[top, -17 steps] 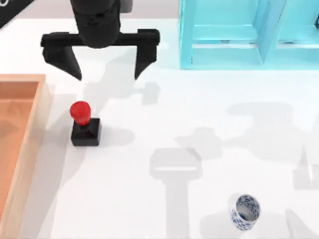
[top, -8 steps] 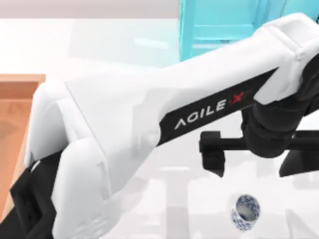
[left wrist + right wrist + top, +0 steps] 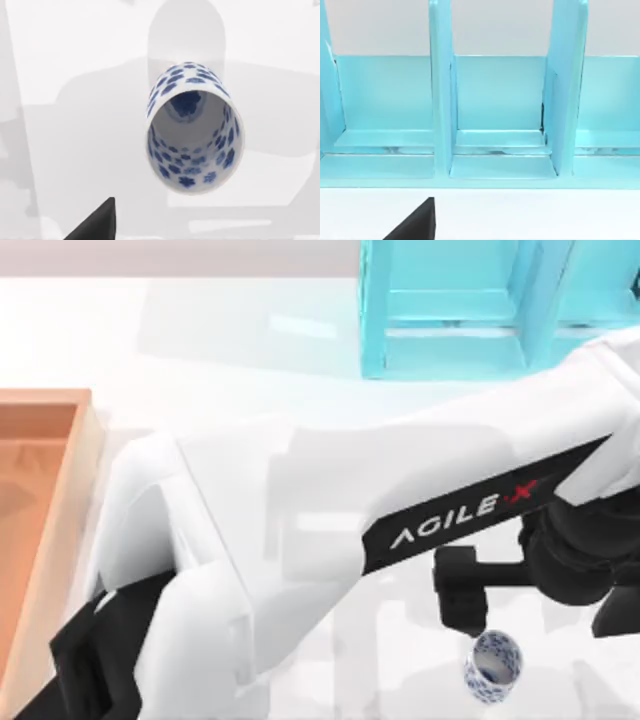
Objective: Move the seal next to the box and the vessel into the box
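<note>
Now the left arm [image 3: 300,540] stretches across the tabletop [image 3: 200,340] from the lower left toward the right, its white body slanting over the middle of the top view. Its left gripper [image 3: 535,615] hangs just above the vessel [image 3: 492,666], jaws spread wide apart, with one dark finger [image 3: 462,602] just beside the cup's upper rim and the other at the right border of the view.

Compared with half a second ago, the gripper sits lower in the top view and closer to the vessel, and the arm's body has slid the same way. A second ago the seal near the box was in plain view; the arm's body now covers that spot.

From the left wrist camera the vessel [image 3: 192,127] stands upright, its open mouth facing the lens and its blue pattern visible inside and out, with bare tabletop all around it.

The vessel stands near the lower right edge of the tabletop, well apart from the box [image 3: 60,510] at the left edge. The cyan shelf unit [image 3: 450,310] stands along the far edge.

The right arm's wrist camera faces the cyan shelf unit [image 3: 490,115]; I cannot tell how its jaws stand.
</note>
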You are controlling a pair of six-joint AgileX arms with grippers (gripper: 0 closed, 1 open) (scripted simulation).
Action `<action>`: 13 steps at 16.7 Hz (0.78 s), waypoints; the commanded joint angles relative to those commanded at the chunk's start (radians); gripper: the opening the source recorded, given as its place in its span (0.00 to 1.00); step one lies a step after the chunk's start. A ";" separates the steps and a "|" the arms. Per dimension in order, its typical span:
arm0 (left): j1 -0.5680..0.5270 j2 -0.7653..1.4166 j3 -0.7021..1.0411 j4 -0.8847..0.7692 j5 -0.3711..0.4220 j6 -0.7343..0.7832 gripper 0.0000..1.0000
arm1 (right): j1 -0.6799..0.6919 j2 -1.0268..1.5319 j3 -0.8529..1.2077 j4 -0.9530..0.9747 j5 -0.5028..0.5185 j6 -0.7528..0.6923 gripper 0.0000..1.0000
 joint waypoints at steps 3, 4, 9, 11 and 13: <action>0.001 -0.004 -0.072 0.071 0.001 0.002 1.00 | 0.000 0.000 0.000 0.000 0.000 0.000 1.00; 0.002 -0.005 -0.117 0.114 0.001 0.003 1.00 | 0.000 0.000 0.000 0.000 0.000 0.000 1.00; 0.000 -0.003 -0.311 0.308 0.001 0.000 1.00 | 0.000 0.000 0.000 0.000 0.000 0.000 1.00; -0.001 -0.002 -0.321 0.318 0.001 0.000 1.00 | 0.000 0.000 0.000 0.000 0.000 0.000 1.00; -0.001 -0.002 -0.321 0.318 0.001 0.000 1.00 | 0.000 0.000 0.000 0.000 0.000 0.000 1.00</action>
